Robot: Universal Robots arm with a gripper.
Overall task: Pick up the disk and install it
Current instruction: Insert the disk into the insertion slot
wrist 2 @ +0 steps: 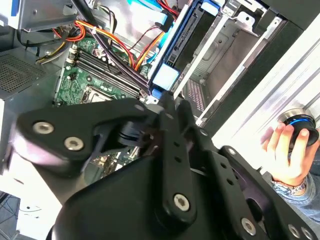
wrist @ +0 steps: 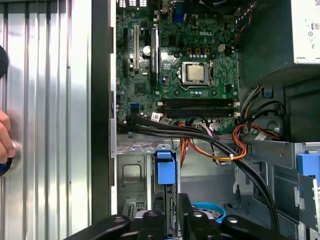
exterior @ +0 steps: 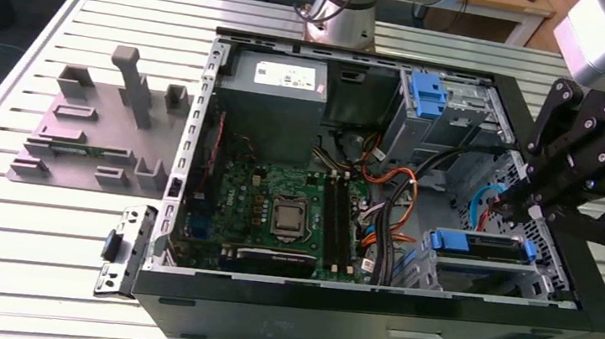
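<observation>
Disk [exterior: 483, 245] sits in the drive bay of the computer case [exterior: 376, 325]; claw [exterior: 531, 212] just above it, fingers still slightly apart, gripping nothing. Install looks nearly finished.

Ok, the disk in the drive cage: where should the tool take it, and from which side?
Probably by its exposed blue caddy edge, pinching across the thin width. The disk sits on edge in the drive cage, with just that narrow edge facing out, so come straight in through the open side of the case.

Lab: slatted aluminium bench [exterior: 38, 218], robot
</observation>
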